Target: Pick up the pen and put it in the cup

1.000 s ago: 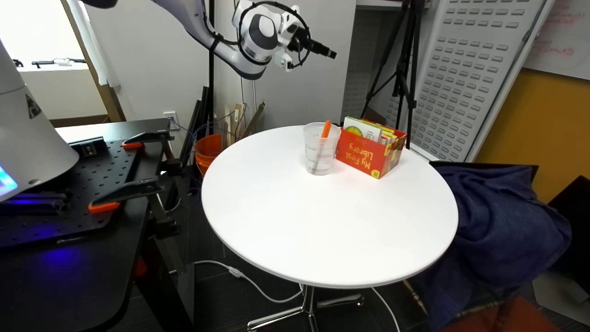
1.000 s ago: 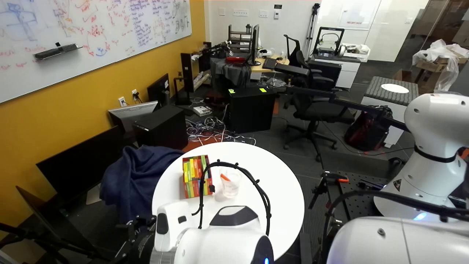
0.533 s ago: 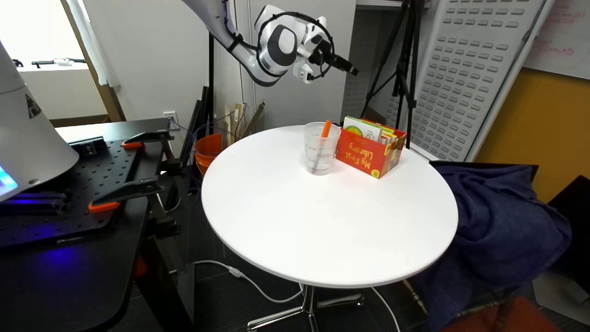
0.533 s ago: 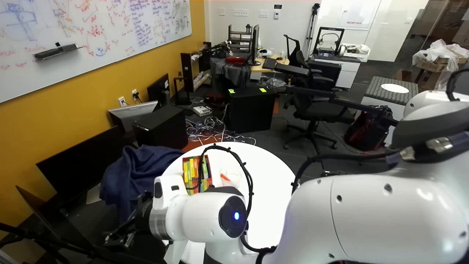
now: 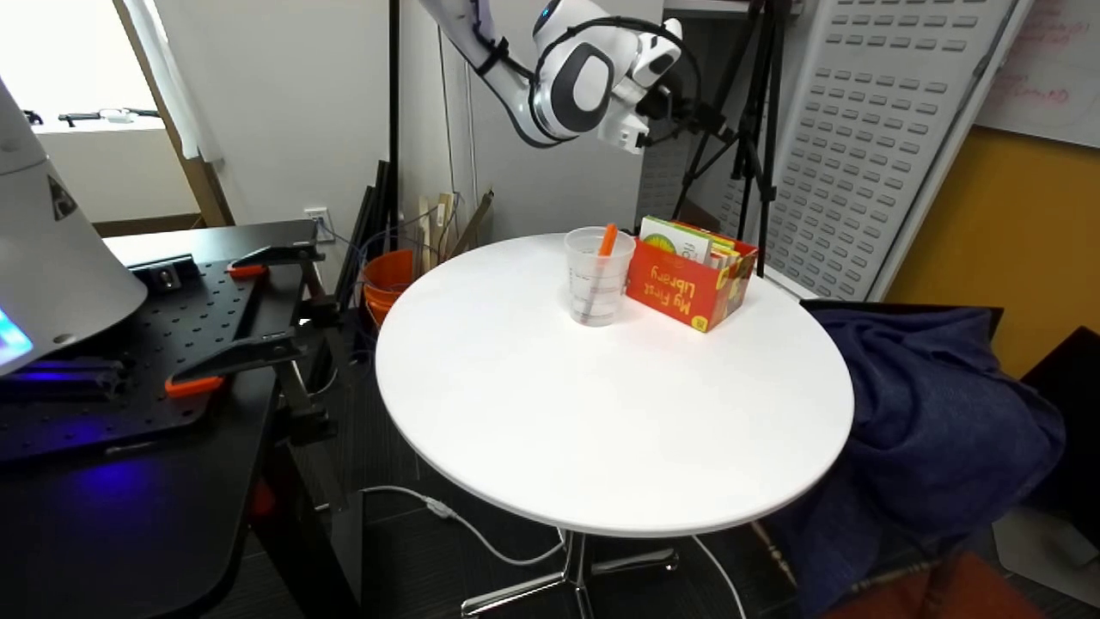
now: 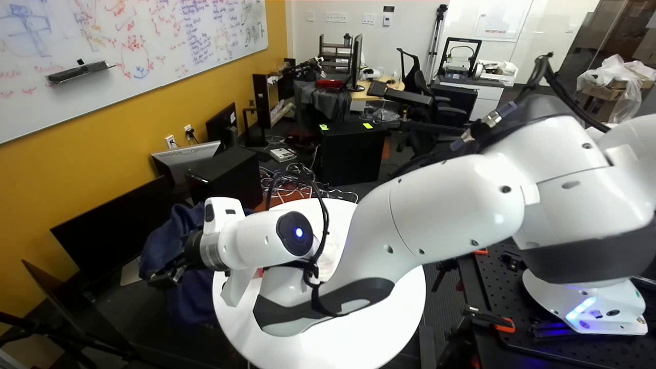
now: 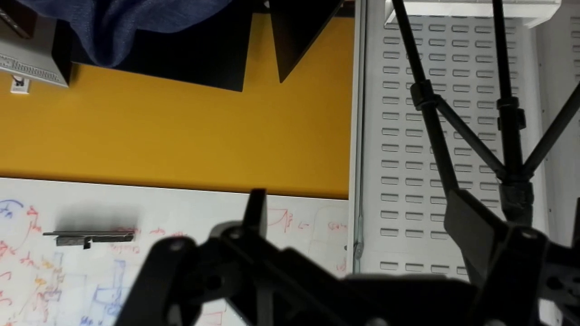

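The orange-red pen (image 5: 608,240) stands tilted inside the clear plastic cup (image 5: 593,297), its top above the rim. The cup stands upright on the white round table (image 5: 601,430). In an exterior view where the arm crosses the table (image 6: 379,333), the pen is hidden and the cup is mostly or wholly covered. My gripper (image 5: 726,133) is high above and behind the table, well apart from the cup. It also shows at the left in an exterior view (image 6: 166,277). In the wrist view the gripper (image 7: 358,208) has its fingers wide apart, with nothing between them.
An orange and yellow cardboard box (image 5: 679,284) of small books stands right beside the cup. A black tripod (image 5: 756,129) stands behind the table, near the gripper. A dark blue cloth (image 5: 928,404) lies beside the table. A black bench (image 5: 172,378) carries the arm's base.
The arm has swung sideways, carrying the gripper right toward the tripod in an exterior view. It now covers the cup and box in an exterior view. The pen and cup have not moved.
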Controlling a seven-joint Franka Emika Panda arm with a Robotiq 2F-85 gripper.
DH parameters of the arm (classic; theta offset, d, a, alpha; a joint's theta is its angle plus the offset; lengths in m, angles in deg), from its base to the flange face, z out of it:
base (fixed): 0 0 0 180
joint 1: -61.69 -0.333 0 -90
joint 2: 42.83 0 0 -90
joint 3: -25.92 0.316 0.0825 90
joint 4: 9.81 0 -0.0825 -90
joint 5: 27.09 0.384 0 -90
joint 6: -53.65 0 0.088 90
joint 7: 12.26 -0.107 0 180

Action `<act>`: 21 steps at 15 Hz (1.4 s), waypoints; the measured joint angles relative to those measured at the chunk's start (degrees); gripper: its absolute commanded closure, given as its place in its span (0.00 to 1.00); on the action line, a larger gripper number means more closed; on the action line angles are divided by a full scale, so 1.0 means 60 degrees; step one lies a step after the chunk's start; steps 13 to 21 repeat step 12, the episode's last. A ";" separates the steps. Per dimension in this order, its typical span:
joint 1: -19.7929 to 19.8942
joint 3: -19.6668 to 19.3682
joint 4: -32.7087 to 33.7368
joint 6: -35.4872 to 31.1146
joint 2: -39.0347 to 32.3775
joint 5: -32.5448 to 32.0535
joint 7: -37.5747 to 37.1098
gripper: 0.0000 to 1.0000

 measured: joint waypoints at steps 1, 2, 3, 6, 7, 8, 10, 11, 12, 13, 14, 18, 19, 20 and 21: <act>0.0417 0.0315 0.0151 0.0000 0.0118 -0.0149 0.0327 0.00; 0.0784 0.0588 0.0286 0.0000 0.0223 -0.0297 0.0559 0.00; 0.1008 0.0731 0.0372 0.0000 0.0286 -0.0383 0.0690 0.00; 0.1115 0.0841 0.0464 0.0000 0.0319 -0.0422 0.0716 0.00; 0.1090 0.0860 0.0466 0.0000 0.0319 -0.0422 0.0716 0.00; 0.1068 0.0867 0.0467 0.0000 0.0319 -0.0422 0.0716 0.00; 0.1059 0.0868 0.0467 0.0000 0.0319 -0.0422 0.0716 0.00; 0.1060 0.0868 0.0467 0.0000 0.0319 -0.0422 0.0716 0.00; 0.1062 0.0868 0.0467 0.0000 0.0319 -0.0422 0.0716 0.00; 0.1062 0.0868 0.0467 0.0000 0.0319 -0.0422 0.0716 0.00; 0.1062 0.0868 0.0467 0.0000 0.0319 -0.0422 0.0716 0.00; 0.1062 0.0868 0.0467 0.0000 0.0319 -0.0422 0.0716 0.00; 0.1062 0.0868 0.0467 0.0000 0.0319 -0.0422 0.0716 0.00; 0.1062 0.0868 0.0467 0.0000 0.0319 -0.0422 0.0716 0.00; 0.1062 0.0868 0.0467 0.0000 0.0319 -0.0422 0.0716 0.00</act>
